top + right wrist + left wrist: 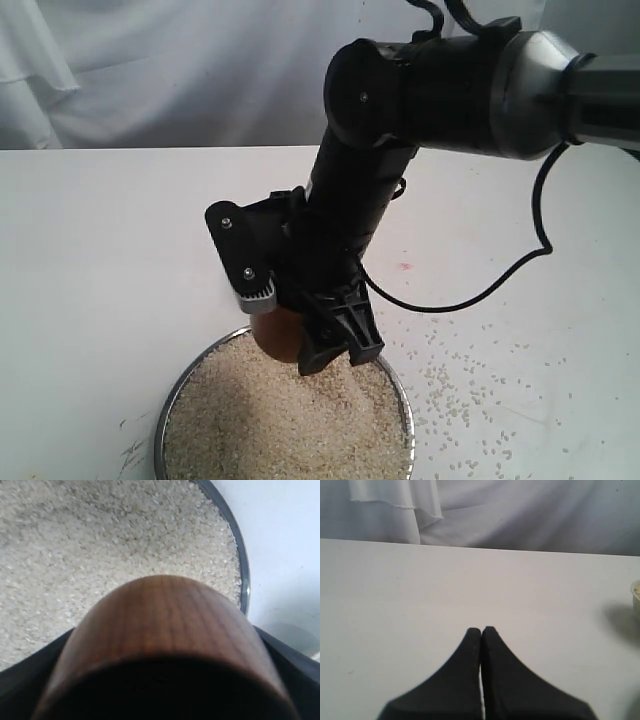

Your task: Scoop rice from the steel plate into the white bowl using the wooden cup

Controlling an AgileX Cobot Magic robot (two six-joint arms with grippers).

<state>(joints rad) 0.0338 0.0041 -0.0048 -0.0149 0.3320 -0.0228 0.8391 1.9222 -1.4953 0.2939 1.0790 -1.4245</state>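
The steel plate (166,408) sits at the table's front edge, heaped with rice (285,425). My right gripper (296,322) reaches down over the plate's far side and is shut on the wooden cup (277,337). The brown cup hangs tilted between the black fingers, its lower end in the air above the rice. In the right wrist view the wooden cup (165,625) fills the foreground over the rice (100,550), with the plate rim (243,580) beside it. My left gripper (481,629) is shut and empty over bare table. A sliver of the white bowl (636,593) shows at that view's edge.
Loose rice grains (465,400) lie scattered on the white table to the right of the plate. A black cable (500,285) loops down from the right arm above the table. A white cloth backdrop (150,70) hangs behind the table.
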